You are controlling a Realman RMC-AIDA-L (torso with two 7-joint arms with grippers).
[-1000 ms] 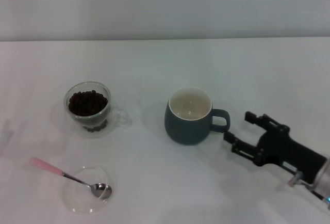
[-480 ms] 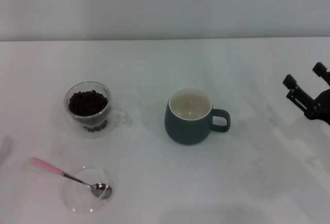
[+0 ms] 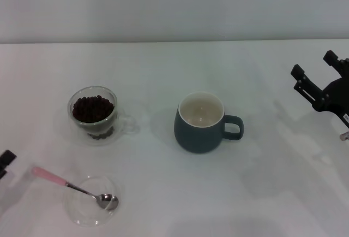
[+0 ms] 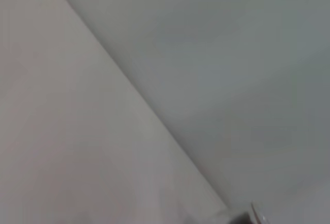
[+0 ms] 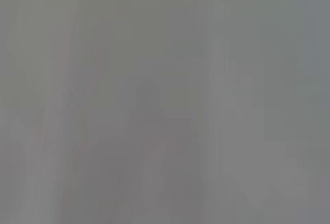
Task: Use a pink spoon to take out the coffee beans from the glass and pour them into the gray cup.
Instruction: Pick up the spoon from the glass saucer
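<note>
While nothing is held by either arm, the task is judged not yet begun. Right pincer (image 3: 312, 82): seen at the right edge of the head view, raised over the tabletop (image 3: 163, 62), its two dark fingers parted and empty, well apart from every task item. Left pincer (image 3: 5, 161): only a dark tip is shown at the left edge, near the spoon's handle end; whether it is spread or closed cannot be told. Pink spoon (image 3: 65, 183): untouched, its metal bowl resting inside a shallow clear dish (image 3: 82, 215) at front left, its pink handle laid out over the rim toward the left. Glass (image 3: 92, 114): upright behind the dish, with the coffee beans (image 3: 92, 108) heaped inside to near the rim. Gray cup (image 3: 203, 122): upright at centre, handle toward the right, cream interior bare, no beans visible within. Remaining, by judgement: spoon to be grasped, beans to be scooped from the glass, beans to be tipped into the cup.
</note>
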